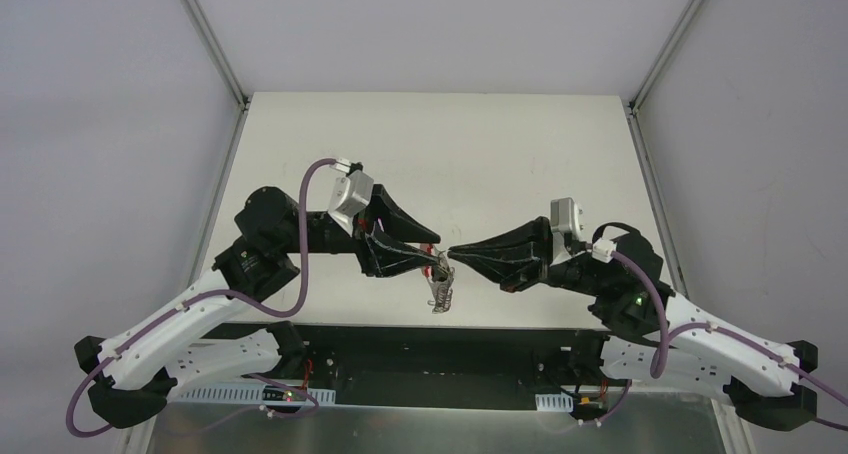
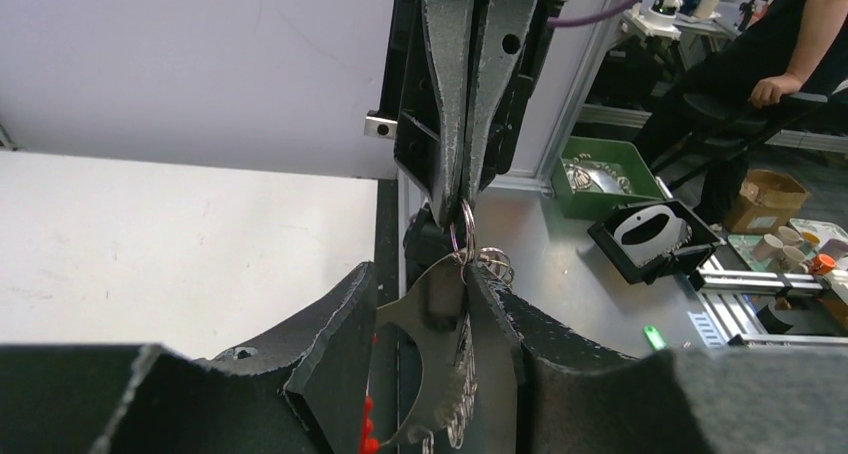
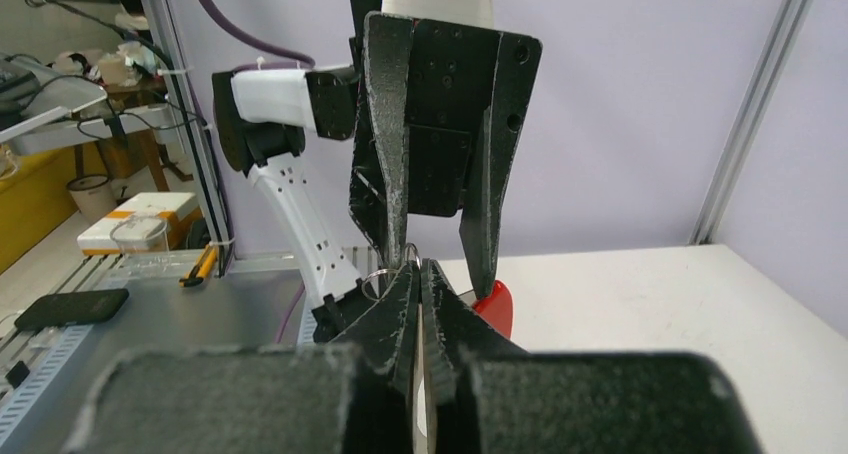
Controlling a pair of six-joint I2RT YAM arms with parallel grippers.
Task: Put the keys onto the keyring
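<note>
My left gripper (image 1: 432,257) is partly closed on the keyring's flat crescent piece (image 2: 430,314), red on one face (image 3: 492,304), and holds it above the table's near edge. My right gripper (image 1: 452,253) meets it tip to tip and is shut on a thin wire ring (image 2: 463,224) at the top of the crescent; the ring also shows in the right wrist view (image 3: 409,253). More small wire loops (image 2: 493,264) sit beside it. A silver bunch (image 1: 441,294) hangs below the left fingers; I cannot tell single keys in it. The black oval tag is hidden.
The white table (image 1: 480,164) stretches behind the grippers. Its near edge meets a dark gap and the metal base plate (image 1: 430,349). Frame posts (image 1: 210,44) stand at the table's back corners. A green bin (image 2: 600,174) and black tray (image 2: 655,239) lie off the table.
</note>
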